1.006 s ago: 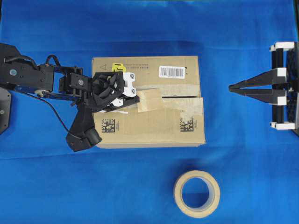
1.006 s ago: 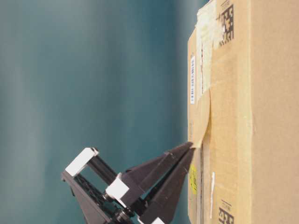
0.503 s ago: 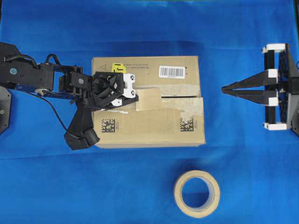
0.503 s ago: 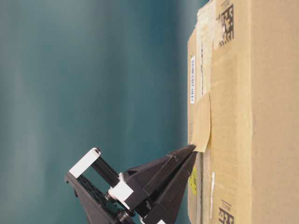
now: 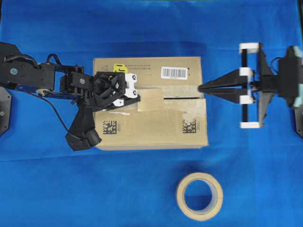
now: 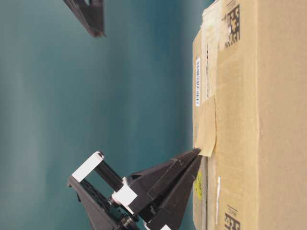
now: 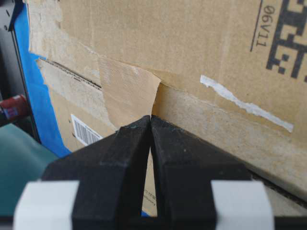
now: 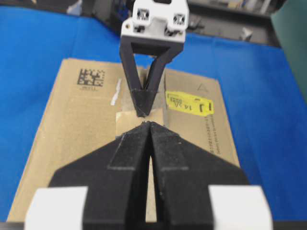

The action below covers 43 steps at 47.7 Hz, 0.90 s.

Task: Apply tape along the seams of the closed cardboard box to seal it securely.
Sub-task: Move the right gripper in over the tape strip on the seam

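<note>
The cardboard box [image 5: 150, 123] lies flat in the middle, its seams [image 5: 182, 98] showing as a dark slit between the top flaps, edged by old pale tape. The tape [image 5: 151, 99], a small tan square, lies across the slit left of centre. My left gripper [image 5: 138, 99] is shut on its left edge; the tips [image 7: 151, 118] meet right at that edge [image 7: 129, 91]. From the side the tape [image 6: 207, 124] lies nearly flat on the box top. My right gripper [image 5: 200, 88] is shut and empty, with its tips [image 8: 150, 123] over the box's right edge, pointing along the slit.
A round roll of tan tape [image 5: 199, 196] lies on the blue cloth [image 5: 47, 189] in front of the box. A yellow sticker [image 8: 189, 103] and a white barcode label [image 5: 173, 72] sit on the far flap. The left arm's body [image 5: 33, 78] stretches in from the left.
My right gripper has travelled left from the table's right side to the box's right edge. The tape has gone from lifted and skewed to flatter and squarer. My left gripper barely moved.
</note>
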Available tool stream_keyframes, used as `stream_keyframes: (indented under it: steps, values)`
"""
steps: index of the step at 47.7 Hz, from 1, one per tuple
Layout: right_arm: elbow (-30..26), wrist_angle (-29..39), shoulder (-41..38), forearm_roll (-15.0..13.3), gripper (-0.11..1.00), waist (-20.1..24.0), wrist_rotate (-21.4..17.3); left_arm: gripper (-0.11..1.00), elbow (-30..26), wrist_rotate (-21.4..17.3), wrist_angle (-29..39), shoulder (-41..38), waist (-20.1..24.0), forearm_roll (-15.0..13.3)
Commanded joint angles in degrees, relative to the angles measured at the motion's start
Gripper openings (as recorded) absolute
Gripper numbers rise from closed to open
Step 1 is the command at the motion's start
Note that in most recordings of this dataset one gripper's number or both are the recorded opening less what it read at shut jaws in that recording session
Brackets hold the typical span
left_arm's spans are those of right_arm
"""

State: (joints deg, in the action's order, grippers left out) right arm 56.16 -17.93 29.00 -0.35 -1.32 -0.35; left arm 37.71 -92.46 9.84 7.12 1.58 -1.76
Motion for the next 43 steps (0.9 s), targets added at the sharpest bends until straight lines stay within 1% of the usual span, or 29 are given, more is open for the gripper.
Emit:
stream_keyframes:
  steps: [1,2,4,13,14,15,24,38,43]
  values:
    - [-2.90,-0.70,-2.20,0.62,0.01,-0.18,-0.09,0.01,-0.79,0.09,-0.18,0.44,0.09,0.09]
    - [-3.43,-0.88,-3.08,0.70,0.03,-0.18,-0.09,0.01,-0.79,0.09,-0.18,0.53,0.09,0.09]
    - [-4.22,-1.23,-4.48,1.05,0.10,-0.09,-0.09,0.01,-0.70,0.09,-0.18,0.44,0.18,0.09]
    - [-8.26,-2.64,-10.37,1.41,0.65,-0.09,-0.09,0.01,-0.70,0.18,-0.18,0.44,0.09,0.09]
    - [-8.70,-2.64,-10.99,1.41,0.70,-0.18,-0.09,0.01,-0.70,0.26,-0.18,0.44,0.18,0.09]
    - [-9.14,-2.64,-11.51,1.41,0.72,-0.09,-0.09,0.01,-0.70,0.26,-0.18,0.44,0.09,0.09]
    - [-12.66,-2.99,-16.88,1.41,0.59,-0.35,0.00,0.01,-0.62,0.35,-0.18,0.44,0.09,0.09]
    - [-15.29,-3.96,-26.28,1.49,0.58,-1.58,-0.09,0.01,-0.53,0.44,-0.18,0.44,0.18,0.09]
    - [-15.47,-4.57,-28.39,2.11,0.58,-2.02,-0.09,0.01,-0.53,0.44,-0.18,0.44,0.09,0.09]
